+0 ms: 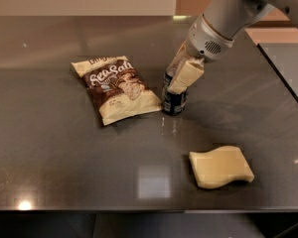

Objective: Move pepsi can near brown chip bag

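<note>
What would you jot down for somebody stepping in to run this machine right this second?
The gripper is low over the middle of the table, opening around the upper part of the pepsi can.
The pepsi can is upright and looks to be standing on the table, right beside the lower right corner of the brown chip bag.
The brown chip bag lies flat, left of centre.
Done: the can sits next to the bag.
Left: probably only to finish opening the gripper and lift away without tipping the can.
A pale yellow block lies nearer the front, apart from both.
</note>
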`<action>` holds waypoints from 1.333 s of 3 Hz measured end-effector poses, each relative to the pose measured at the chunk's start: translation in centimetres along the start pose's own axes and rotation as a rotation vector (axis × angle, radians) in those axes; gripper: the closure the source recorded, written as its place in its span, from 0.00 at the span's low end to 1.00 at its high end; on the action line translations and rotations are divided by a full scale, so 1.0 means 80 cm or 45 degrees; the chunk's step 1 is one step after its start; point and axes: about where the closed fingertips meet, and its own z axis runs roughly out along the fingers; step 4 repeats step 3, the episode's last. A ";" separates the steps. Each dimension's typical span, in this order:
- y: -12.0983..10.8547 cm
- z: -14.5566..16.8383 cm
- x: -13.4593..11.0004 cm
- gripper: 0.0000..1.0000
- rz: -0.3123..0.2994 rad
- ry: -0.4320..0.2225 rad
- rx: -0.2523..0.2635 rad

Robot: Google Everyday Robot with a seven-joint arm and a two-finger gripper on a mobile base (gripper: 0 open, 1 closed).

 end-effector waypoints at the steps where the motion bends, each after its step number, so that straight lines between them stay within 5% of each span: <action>1: 0.001 0.003 0.002 0.13 -0.014 0.002 0.003; 2: 0.001 0.005 0.001 0.00 -0.015 0.001 0.002; 4: 0.001 0.005 0.001 0.00 -0.015 0.001 0.002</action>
